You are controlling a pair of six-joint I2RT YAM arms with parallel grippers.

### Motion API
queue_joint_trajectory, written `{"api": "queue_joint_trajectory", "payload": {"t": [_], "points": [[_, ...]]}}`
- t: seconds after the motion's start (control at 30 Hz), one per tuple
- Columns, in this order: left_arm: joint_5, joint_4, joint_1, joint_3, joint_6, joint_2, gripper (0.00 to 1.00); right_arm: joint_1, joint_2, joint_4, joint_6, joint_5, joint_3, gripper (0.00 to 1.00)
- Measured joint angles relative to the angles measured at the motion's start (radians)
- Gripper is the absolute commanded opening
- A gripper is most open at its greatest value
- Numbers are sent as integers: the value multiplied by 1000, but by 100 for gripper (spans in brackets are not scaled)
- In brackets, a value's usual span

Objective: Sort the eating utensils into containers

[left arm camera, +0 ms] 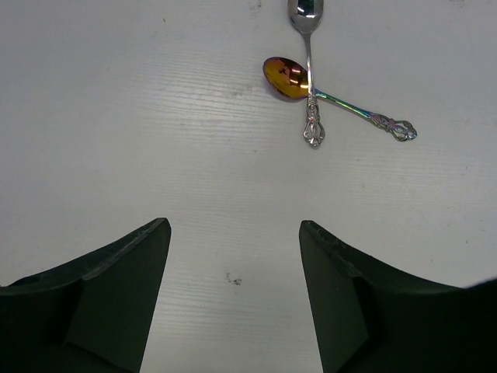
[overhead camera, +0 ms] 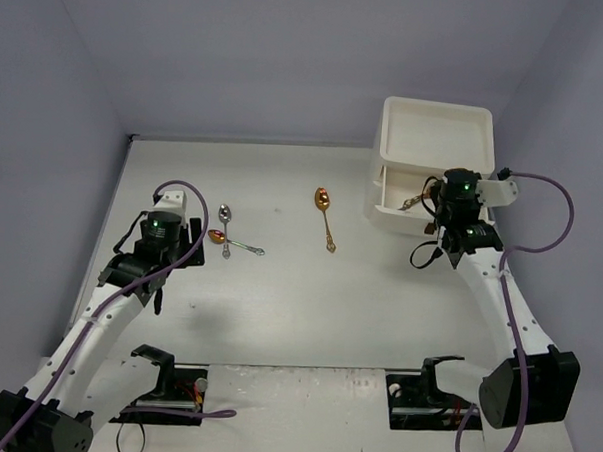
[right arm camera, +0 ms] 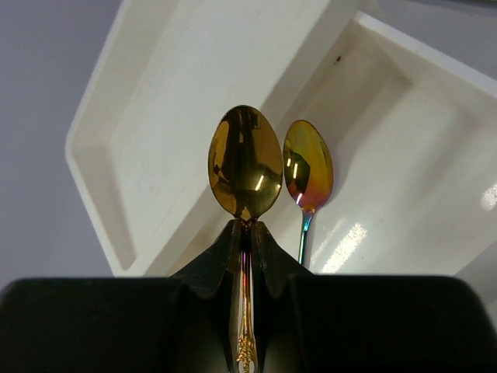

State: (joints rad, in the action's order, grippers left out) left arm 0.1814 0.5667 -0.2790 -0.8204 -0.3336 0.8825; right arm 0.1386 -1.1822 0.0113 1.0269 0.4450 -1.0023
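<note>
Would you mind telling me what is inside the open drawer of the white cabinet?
A rainbow-tinted spoon lies inside the drawer. The right gripper, jaws shut on a gold spoon, blocks the drawer's right part, so anything there is hidden.

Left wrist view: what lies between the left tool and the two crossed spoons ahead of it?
Nothing: only bare white table separates the open left tool from the two crossed spoons, as the left wrist view shows.
</note>
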Motion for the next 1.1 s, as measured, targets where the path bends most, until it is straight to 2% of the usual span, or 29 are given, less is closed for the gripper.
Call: {"api": "queue_joint_trajectory", "payload": {"t": [0.07, 0.13, 0.27, 0.37, 0.47, 0.67, 0.8, 0.93, 1.1], "points": [[-1, 0, 0, 0, 0, 0, 64, -5, -39, 0, 17, -11, 0, 29], [-1, 0, 0, 0, 0, 0, 64, -6, -77, -2, 17, -28, -4, 39], [-1, 0, 0, 0, 0, 0, 64, -6, -119, -11, -33, -63, -47, 50], [-1, 0, 0, 0, 0, 0, 65, 2, -121, -15, -149, -96, -111, 50], [-1, 0, 0, 0, 0, 1, 64, 50, -121, 3, -345, -121, -183, 50], [-6, 0, 0, 0, 0, 14, 64, 269, -167, 35, -723, -215, -298, 51], [-9, 0, 0, 0, 0, 23, 64, 407, -262, 53, -899, -255, -350, 51], [-9, 0, 0, 0, 0, 23, 64, 473, -397, 53, -960, -283, -367, 51], [-8, 0, 0, 0, 0, 23, 64, 479, -594, 43, -949, -310, -387, 49]]}}
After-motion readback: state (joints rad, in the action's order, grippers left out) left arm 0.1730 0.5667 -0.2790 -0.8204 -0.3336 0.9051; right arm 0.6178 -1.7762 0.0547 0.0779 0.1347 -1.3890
